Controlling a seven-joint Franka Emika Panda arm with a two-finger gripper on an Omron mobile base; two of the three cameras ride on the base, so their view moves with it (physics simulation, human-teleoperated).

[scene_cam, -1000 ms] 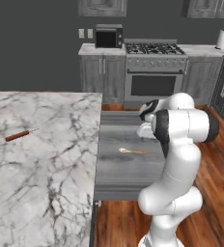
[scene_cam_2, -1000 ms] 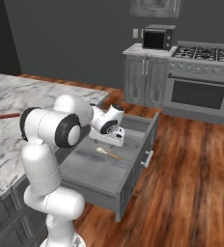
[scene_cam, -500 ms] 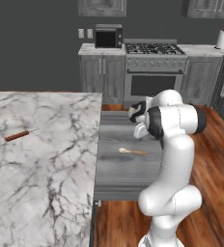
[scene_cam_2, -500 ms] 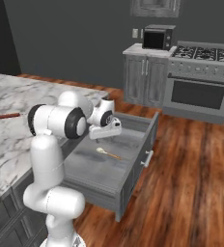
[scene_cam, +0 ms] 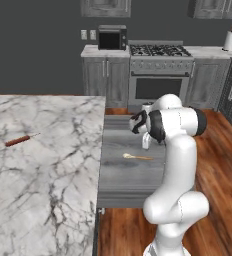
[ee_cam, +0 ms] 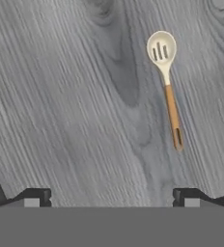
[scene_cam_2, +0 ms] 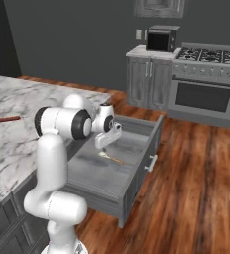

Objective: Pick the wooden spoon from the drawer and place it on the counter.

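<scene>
The small pale wooden spoon (ee_cam: 167, 82), slotted oval bowl and tan handle, lies flat on the wide grey wood-grain drawer (ee_cam: 75, 111) floor, ahead of the hand (ee_cam: 111, 195); fingertips (ee_cam: 34, 197) stand wide apart, empty. The left base view adds the white marble worktop (scene_cam: 43, 165) beside the hand (scene_cam: 147, 142), carrying a reddish-brown rod (scene_cam: 19, 141).

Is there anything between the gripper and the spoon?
No. In the hand view, just bare drawer floor lies between the open gripper and the spoon.

No legible text, labels, brands or numbers on anything in view.
</scene>
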